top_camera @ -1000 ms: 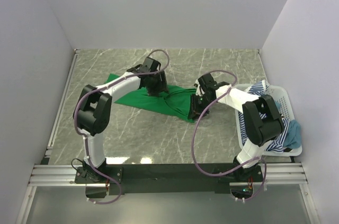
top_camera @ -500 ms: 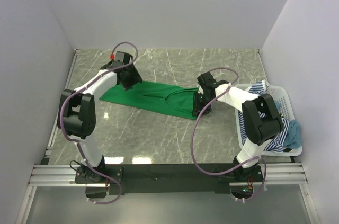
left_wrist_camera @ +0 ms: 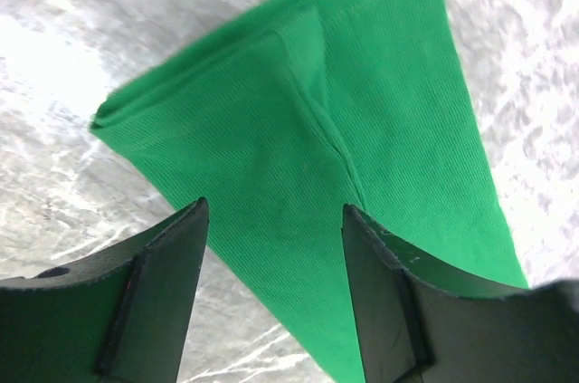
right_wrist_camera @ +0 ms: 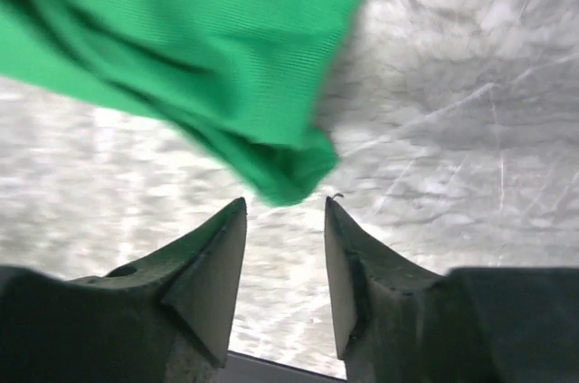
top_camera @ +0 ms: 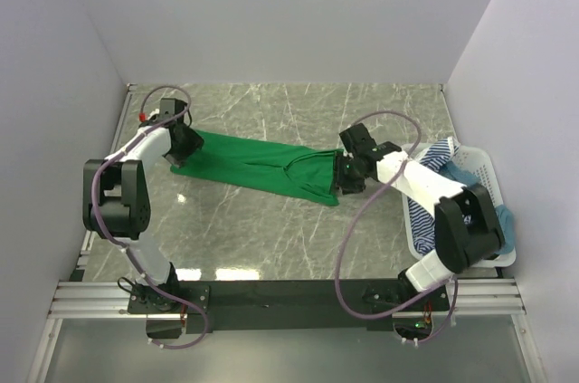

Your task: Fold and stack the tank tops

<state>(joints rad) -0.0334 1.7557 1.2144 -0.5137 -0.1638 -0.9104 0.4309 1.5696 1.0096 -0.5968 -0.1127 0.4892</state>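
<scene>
The bright green tank top [top_camera: 258,166] lies stretched in a long band across the marble table. My left gripper [top_camera: 184,155] is open over its left end; the left wrist view shows the green cloth [left_wrist_camera: 362,138] between and beyond the spread fingers [left_wrist_camera: 158,297]. My right gripper [top_camera: 346,179] is open just off its right end; in the right wrist view the bunched green corner [right_wrist_camera: 289,175] lies just ahead of the fingertips [right_wrist_camera: 231,220], not held. The navy-and-white striped top [top_camera: 425,186] and the teal top [top_camera: 500,229] hang in and over the basket.
The white slatted basket [top_camera: 479,170] stands at the right edge of the table. White walls close in the table on the left, back and right. The black rail with the arm bases runs along the near edge.
My left gripper has swept from the middle of the green top out to its far left end, spreading the cloth leftward. My right gripper has stayed at the right end.
</scene>
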